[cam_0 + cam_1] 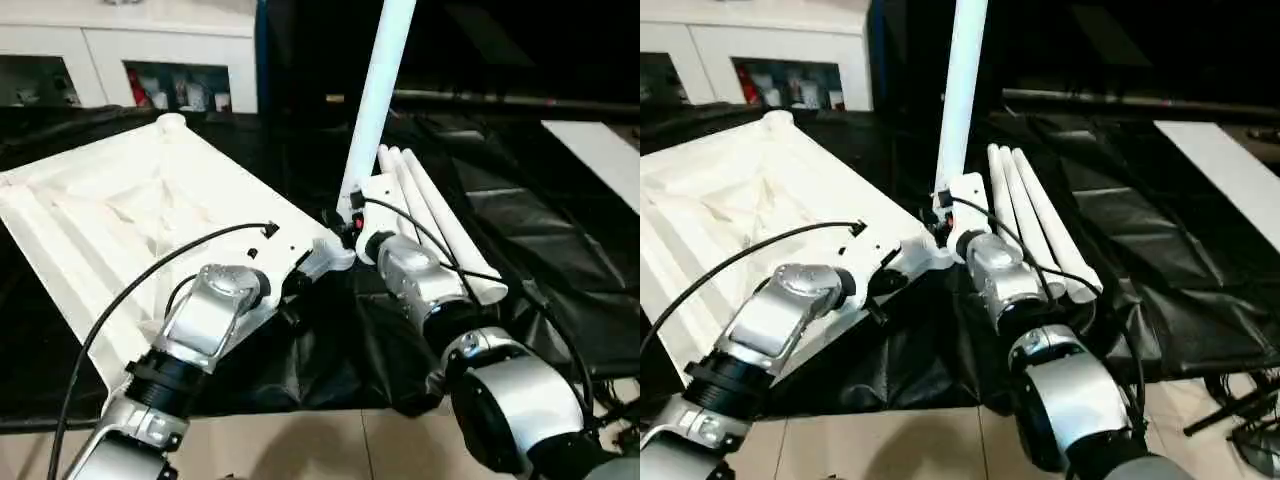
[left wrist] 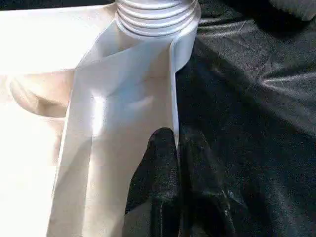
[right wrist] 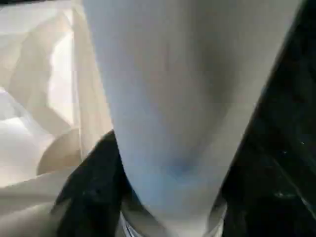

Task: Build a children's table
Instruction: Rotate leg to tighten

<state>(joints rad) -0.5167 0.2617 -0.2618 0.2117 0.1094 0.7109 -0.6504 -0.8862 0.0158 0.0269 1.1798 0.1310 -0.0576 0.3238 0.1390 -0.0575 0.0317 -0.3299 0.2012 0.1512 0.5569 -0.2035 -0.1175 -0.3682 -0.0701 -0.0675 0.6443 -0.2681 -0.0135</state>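
Upright leg [image 1: 375, 100] stands in the tabletop [image 1: 110, 215] corner socket between right pincer [image 1: 352, 222] fingers around its base, grip unclear; left pincer [image 2: 178, 163] pinches the rim beside it.

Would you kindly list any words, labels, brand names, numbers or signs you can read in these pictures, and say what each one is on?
None can be read.
The table top, the upright leg and the three legs lying on the black sheet are plain white, with no print.
The items in the cabinet behind are too small and blurred to read.
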